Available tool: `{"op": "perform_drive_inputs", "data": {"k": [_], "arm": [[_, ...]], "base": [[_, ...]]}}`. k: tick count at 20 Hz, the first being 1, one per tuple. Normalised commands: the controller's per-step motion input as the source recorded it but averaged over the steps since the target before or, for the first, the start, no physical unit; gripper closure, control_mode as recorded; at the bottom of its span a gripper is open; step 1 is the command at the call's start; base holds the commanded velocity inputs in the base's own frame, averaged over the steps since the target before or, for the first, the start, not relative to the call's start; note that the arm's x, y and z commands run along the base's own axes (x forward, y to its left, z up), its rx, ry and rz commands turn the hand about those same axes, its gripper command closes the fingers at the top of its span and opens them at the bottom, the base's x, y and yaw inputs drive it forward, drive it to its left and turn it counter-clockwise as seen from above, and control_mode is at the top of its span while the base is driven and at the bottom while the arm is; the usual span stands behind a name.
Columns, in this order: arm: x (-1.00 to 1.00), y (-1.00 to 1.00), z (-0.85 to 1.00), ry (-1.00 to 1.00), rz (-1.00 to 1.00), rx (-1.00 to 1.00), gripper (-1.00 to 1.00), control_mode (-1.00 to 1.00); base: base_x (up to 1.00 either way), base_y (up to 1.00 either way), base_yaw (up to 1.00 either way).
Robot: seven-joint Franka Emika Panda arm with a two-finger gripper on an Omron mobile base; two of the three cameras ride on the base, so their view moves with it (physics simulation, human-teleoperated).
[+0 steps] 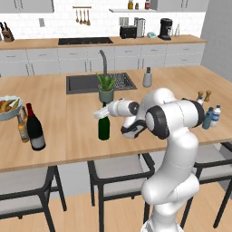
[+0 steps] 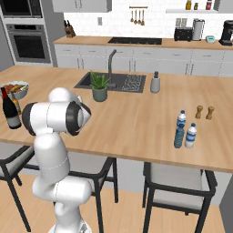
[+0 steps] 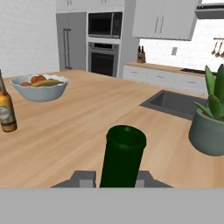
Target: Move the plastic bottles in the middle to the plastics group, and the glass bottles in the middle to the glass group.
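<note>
**Green wine bottle gripped at the neck on the island counter**

Green wine bottle (image 1: pixel 103 128) stands upright on the wooden counter (image 1: pixel 68 136) in the left base view, just in front of the potted plant (image 1: pixel 106 89) and the sink (image 1: pixel 86 83). The gripper (image 1: pixel 101 113) reaches in from the right and is closed on the bottle's neck. Far to the left, the black wine bottle (image 1: pixel 34 128) with its red top stands beside an amber bottle (image 1: pixel 22 129) and a fruit bowl (image 1: pixel 9 108). Out at the right end, the blue-tinted bottle (image 1: pixel 208 118) sits touching a clear water bottle (image 1: pixel 216 115), with two brown shakers (image 1: pixel 204 96) behind them.

From the right base view, the arm's white body blocks the green bottle. The black wine bottle (image 2: pixel 10 110) is at the left edge near the fruit bowl (image 2: pixel 15 88). The blue-tinted bottle (image 2: pixel 179 136) stands in front of one clear water bottle and left of another, all three close together, shakers (image 2: pixel 204 112) well behind.

Looking along the hand, the green bottle's neck (image 3: pixel 122 156) rises between the two fingertips (image 3: pixel 83 179), which press in on either side. An amber bottle (image 3: pixel 6 111) is at the left, the fruit bowl (image 3: pixel 40 87) beyond it, the plant pot (image 3: pixel 208 131) to the right.
</note>
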Motion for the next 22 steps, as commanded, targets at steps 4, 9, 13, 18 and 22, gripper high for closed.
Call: {"op": "perform_drive_inputs", "data": {"k": [4,9,13,18,22], "arm": [[0.0,0.0,0.0,0.0,0.0,0.0,1.0,-1.0],[0.0,0.01,0.13,-0.01,0.02,0.0,1.0,-1.0],[0.0,0.06,0.36,-0.06,0.01,0.0,1.0,-1.0],[0.15,0.14,0.2,-0.02,0.06,0.0,1.0,-1.0],[0.14,0.25,0.01,0.0,0.09,0.0,1.0,-1.0]], "base": [[0.0,0.0,0.0],[0.0,0.0,0.0],[0.0,0.0,0.0],[0.0,0.0,0.0],[0.0,0.0,0.0]]}}
